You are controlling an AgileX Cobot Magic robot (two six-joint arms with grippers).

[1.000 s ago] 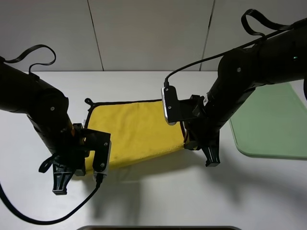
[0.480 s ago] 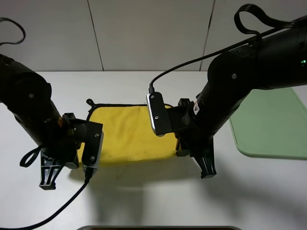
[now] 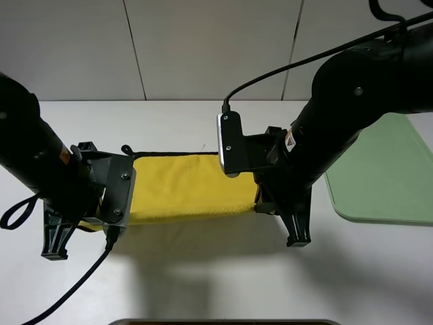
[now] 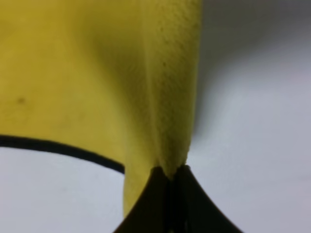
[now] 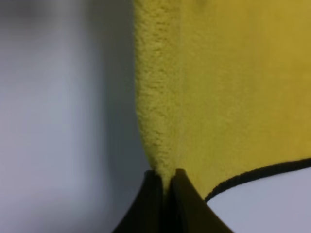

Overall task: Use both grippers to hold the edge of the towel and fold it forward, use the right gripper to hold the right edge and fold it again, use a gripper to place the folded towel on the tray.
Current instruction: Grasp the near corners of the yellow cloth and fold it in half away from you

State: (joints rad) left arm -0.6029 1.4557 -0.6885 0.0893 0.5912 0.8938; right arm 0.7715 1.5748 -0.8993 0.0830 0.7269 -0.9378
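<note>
The yellow towel (image 3: 183, 186) hangs between my two grippers over the white table, with its far black-trimmed edge (image 3: 169, 154) still lying on the table. My left gripper (image 3: 91, 222) is shut on the towel's near left corner. The left wrist view shows its jaws (image 4: 170, 175) pinching a yellow fold (image 4: 97, 73). My right gripper (image 3: 259, 205) is shut on the near right corner, and the right wrist view shows its jaws (image 5: 165, 183) clamped on yellow cloth (image 5: 218, 97). The pale green tray (image 3: 385, 183) lies at the right, apart from the towel.
The towel's small black loop (image 3: 126, 149) lies at its far left corner. A black cable (image 3: 74, 284) trails from the left arm across the near table. A grey panelled wall (image 3: 203, 47) stands behind the table.
Both grippers have carried the towel's near edge up and away toward the far edge. The yellow area seen from above has narrowed into a band. The tray has not moved.
</note>
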